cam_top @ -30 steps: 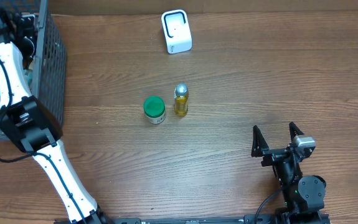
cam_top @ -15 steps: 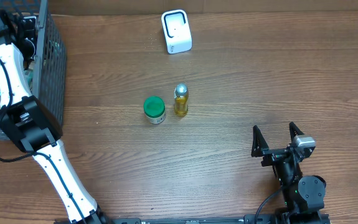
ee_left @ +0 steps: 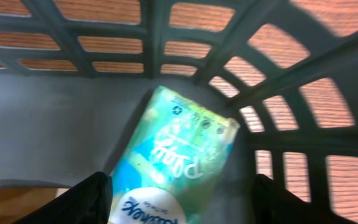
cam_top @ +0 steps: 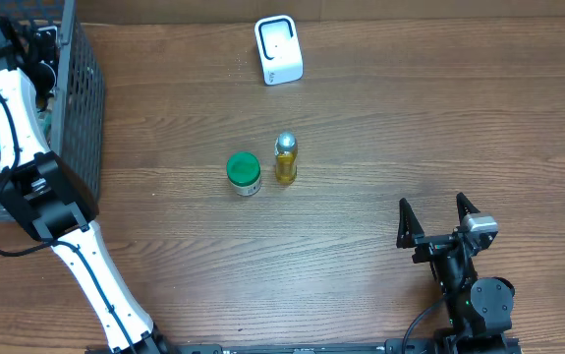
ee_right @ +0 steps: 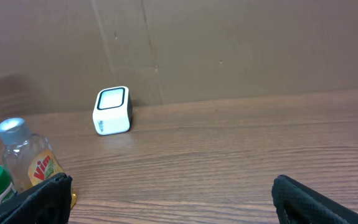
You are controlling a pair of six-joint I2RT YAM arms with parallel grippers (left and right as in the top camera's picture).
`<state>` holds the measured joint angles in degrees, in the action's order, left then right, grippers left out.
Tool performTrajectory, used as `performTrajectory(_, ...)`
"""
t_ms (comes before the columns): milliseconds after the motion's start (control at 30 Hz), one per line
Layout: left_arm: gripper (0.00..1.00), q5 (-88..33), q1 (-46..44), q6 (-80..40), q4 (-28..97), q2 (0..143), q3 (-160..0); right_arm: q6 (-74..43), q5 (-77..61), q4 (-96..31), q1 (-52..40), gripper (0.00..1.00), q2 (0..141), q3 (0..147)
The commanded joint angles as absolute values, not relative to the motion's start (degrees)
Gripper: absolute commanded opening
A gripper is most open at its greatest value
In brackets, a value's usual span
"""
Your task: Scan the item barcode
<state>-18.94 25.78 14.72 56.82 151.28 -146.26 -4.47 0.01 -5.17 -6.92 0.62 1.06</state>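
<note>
Inside the basket (cam_top: 81,98), near its slatted wall — a green packet (ee_left: 179,143), the item, lying tilted on the grey floor. Left fingers (ee_left: 94,196) stand apart, one on each side of the packet's near end, not clamped on it. Well right of the basket, on the table (cam_top: 410,118): green-lidded jar (cam_top: 244,171), yellow bottle (cam_top: 285,159), white scanner (cam_top: 278,49). Farthest from the basket — right fingers (cam_top: 403,221), spread wide, holding nothing.

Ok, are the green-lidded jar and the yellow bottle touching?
Apart. The overhead view shows a strip of bare table between the green-lidded jar and the yellow bottle.
</note>
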Motion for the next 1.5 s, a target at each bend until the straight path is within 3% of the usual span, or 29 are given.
performTrajectory(0, 0.73, -22.4, 26.5, 11.9, 57.1, 146.7, -147.6, -4.2, 0.3, -4.8, -7.3, 1.0, 0.2, 0.4)
performTrajectory(267, 0.86, -19.5, 26.0, 11.9, 61.8, 145.3, -147.0, -4.2, 0.3, -4.8, -7.3, 1.0, 0.2, 0.4)
performTrajectory(600, 0.93, -14.7, 25.5, 12.0, 61.7, 152.1, -146.1, -4.2, 0.3, -4.8, -7.3, 1.0, 0.2, 0.4)
performTrajectory(900, 0.86, -14.4, 25.6, 12.0, 62.2, 157.0, -146.1, -4.2, 0.3, -4.8, -7.3, 1.0, 0.2, 0.4)
performTrajectory(967, 0.81, -14.4, 25.6, 12.0, 61.7, 157.0, -146.1, -4.2, 0.3, -4.8, -7.3, 1.0, 0.2, 0.4)
performTrajectory(1167, 0.47, -14.4, 25.6, 12.0, 61.2, 157.0, -146.1, -4.2, 0.3, -4.8, -7.3, 1.0, 0.2, 0.4)
performTrajectory(1333, 0.27, -14.4, 25.6, 12.2, 61.2, 157.2, -145.4, -4.2, 0.3, -4.8, -7.3, 1.0, 0.2, 0.4)
performTrajectory(1400, 0.1, -14.4, 25.6, 12.2, 61.4, 157.2, -145.1, -4.2, 0.3, -4.8, -7.3, 1.0, 0.2, 0.4)
performTrajectory(1467, 0.04, -14.5, 25.7, 11.2, 61.5, 157.1, -145.1, -4.2, 0.3, -4.8, -7.3, 1.0, 0.2, 0.4)
